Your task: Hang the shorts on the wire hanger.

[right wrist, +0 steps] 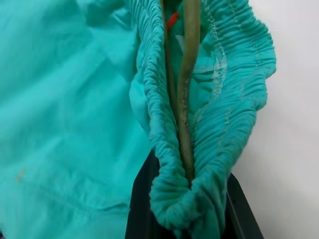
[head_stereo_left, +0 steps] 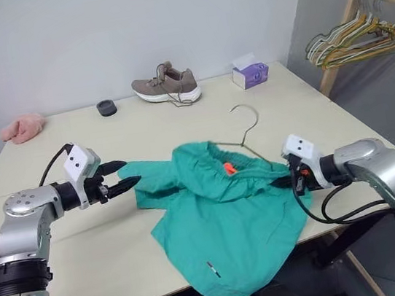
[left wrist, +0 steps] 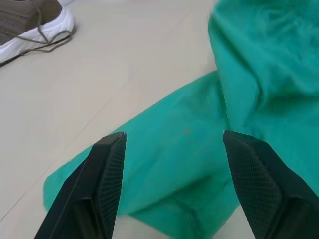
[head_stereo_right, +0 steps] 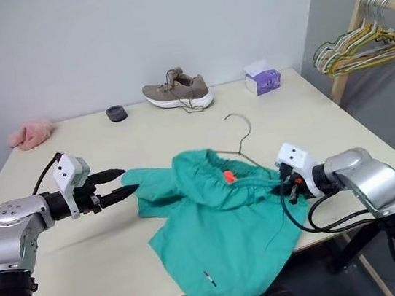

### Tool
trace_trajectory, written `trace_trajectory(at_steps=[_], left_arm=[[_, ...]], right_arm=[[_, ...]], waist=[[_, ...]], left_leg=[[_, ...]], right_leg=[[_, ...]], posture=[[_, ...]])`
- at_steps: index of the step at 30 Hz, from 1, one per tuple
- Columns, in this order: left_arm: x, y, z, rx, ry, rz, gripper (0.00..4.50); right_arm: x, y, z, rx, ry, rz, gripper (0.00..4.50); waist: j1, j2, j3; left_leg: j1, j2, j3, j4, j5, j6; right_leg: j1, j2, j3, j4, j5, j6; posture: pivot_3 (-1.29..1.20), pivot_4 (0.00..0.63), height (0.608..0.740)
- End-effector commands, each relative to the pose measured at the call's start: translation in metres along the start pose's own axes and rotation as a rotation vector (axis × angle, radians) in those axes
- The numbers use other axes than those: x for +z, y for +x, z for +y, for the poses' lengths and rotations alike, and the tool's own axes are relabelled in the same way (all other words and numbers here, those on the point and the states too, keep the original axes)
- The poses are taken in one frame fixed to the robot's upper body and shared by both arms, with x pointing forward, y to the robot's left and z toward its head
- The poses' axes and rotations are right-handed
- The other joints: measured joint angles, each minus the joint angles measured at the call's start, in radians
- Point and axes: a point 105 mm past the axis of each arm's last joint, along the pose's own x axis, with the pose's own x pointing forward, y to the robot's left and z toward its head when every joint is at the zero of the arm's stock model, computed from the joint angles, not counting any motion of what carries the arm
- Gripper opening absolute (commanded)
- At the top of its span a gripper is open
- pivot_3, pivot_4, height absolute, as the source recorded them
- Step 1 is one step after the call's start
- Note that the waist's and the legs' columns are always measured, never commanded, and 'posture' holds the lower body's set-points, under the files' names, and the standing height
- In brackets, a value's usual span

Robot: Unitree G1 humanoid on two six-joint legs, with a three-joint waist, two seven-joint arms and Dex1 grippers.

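Shorts [head_stereo_left: 224,232] on table [head_stereo_left: 90,273], one leg draped over near edge. Right gripper [head_stereo_left: 295,176] pinches waistband end together with wire hanger [head_stereo_left: 244,138]. Left gripper [head_stereo_left: 124,174] spread, fingertips at leg hem. Hanger hook points away from robot.

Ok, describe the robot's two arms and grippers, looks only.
Both arms are silver-grey metal with rounded joint housings and black segments near the wrists. Each wrist carries a small white box with dark dots, and loose black cables loop beside it. The left gripper and right gripper have black fingers; the left fingers' pads are finely cross-hatched.
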Motion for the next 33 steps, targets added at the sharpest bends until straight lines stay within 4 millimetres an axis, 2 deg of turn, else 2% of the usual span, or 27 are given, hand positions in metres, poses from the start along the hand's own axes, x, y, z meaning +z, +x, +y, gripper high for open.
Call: trace_trajectory(at_steps=[1,2,3,4,7,10,12,15,18,20,22,26,33], left_arm=[[0.023,0.015,-0.017,-0.093,0.000,-0.080,4.09],[0.027,0.024,-0.029,-0.147,-0.008,-0.100,4.42],[0.033,0.033,-0.041,-0.195,-0.019,-0.123,4.47],[0.040,0.041,-0.056,-0.262,-0.033,-0.145,4.47],[0.057,0.056,-0.084,-0.379,-0.054,-0.193,4.47],[0.075,0.066,-0.114,-0.520,-0.060,-0.238,4.47],[0.084,0.071,-0.128,-0.586,-0.037,-0.249,4.47],[0.094,0.080,-0.139,-0.628,-0.008,-0.272,4.47],[0.104,0.091,-0.152,-0.668,0.047,-0.296,4.47],[0.109,0.095,-0.157,-0.685,0.065,-0.314,4.47],[0.115,0.100,-0.163,-0.698,0.077,-0.334,4.47],[0.125,0.108,-0.171,-0.700,0.104,-0.365,4.47],[0.129,0.109,-0.175,-0.703,0.142,-0.378,4.47]], right_arm=[[-0.015,-0.023,-0.006,-0.104,0.117,-0.035,0.00],[-0.020,-0.031,-0.009,-0.144,0.151,-0.044,0.00],[-0.025,-0.038,-0.012,-0.185,0.181,-0.052,0.00],[-0.031,-0.047,-0.015,-0.229,0.223,-0.061,0.00],[-0.049,-0.068,-0.018,-0.329,0.342,-0.069,0.00],[-0.078,-0.092,-0.020,-0.477,0.481,-0.050,0.00],[-0.094,-0.107,-0.020,-0.569,0.552,-0.037,0.00],[-0.113,-0.130,-0.024,-0.717,0.651,-0.027,0.00],[-0.132,-0.164,-0.036,-0.919,0.729,-0.007,0.00],[-0.138,-0.184,-0.043,-1.022,0.751,-0.007,0.00],[-0.139,-0.204,-0.053,-1.129,0.740,-0.011,0.00],[-0.127,-0.234,-0.074,-1.292,0.679,-0.044,0.00],[-0.085,-0.262,-0.108,-1.388,0.597,-0.150,0.00]], waist=[[0.002,-0.001,-0.001],[0.007,-0.004,-0.003],[0.012,-0.006,-0.004],[0.015,-0.006,-0.004],[0.001,-0.005,-0.004],[-0.012,-0.006,-0.004],[-0.029,-0.004,-0.005],[-0.062,0.004,-0.011],[-0.091,0.009,-0.013],[-0.111,0.009,-0.014],[-0.123,0.009,-0.014],[-0.154,0.010,-0.014],[-0.196,0.012,-0.014]], left_leg=[[0.000,0.000,0.000,0.000,0.000,0.000],[0.000,0.000,0.000,0.000,0.000,0.000],[-0.001,0.000,-0.002,-0.001,0.000,0.000],[-0.001,0.000,-0.003,0.000,-0.001,-0.001],[-0.002,-0.002,0.002,0.001,-0.001,-0.001],[-0.001,-0.001,0.002,0.001,-0.001,-0.001],[0.000,0.000,0.002,0.001,-0.001,-0.001],[0.001,0.001,0.004,0.001,-0.001,-0.001],[0.002,0.000,0.005,0.001,-0.001,-0.001],[0.001,0.000,0.006,0.000,-0.001,-0.001],[0.001,0.000,0.006,-0.001,-0.001,-0.001],[0.001,0.000,0.008,-0.001,-0.002,0.001],[0.001,0.000,0.009,-0.002,-0.003,0.003]], right_leg=[[0.000,0.000,0.000,0.000,0.000,0.000],[0.000,0.000,0.000,0.000,0.000,0.000],[0.000,0.000,-0.002,-0.001,0.000,0.000],[0.001,0.000,-0.003,-0.001,0.000,0.000],[0.000,-0.002,0.002,0.000,0.000,0.001],[0.000,0.000,0.002,-0.001,0.000,0.002],[0.001,0.002,0.002,-0.001,0.000,0.002],[0.002,0.003,0.003,0.000,0.000,0.002],[0.003,0.008,0.004,-0.001,-0.001,0.003],[0.003,0.008,0.005,-0.001,-0.002,0.004],[0.003,0.008,0.005,-0.002,-0.003,0.004],[0.004,0.008,0.005,-0.003,-0.003,0.005],[0.005,0.009,0.005,-0.004,-0.006,0.005]], posture=[[-0.26,0.000,0.740],[-0.28,0.000,0.740],[-0.28,0.000,0.740],[-0.30,0.000,0.740],[-0.32,0.000,0.740],[-0.36,0.000,0.740],[-0.39,0.000,0.740],[-0.42,0.000,0.740],[-0.43,0.000,0.740],[-0.44,0.000,0.740],[-0.44,0.000,0.740],[-0.44,0.000,0.740],[-0.43,0.000,0.740]])
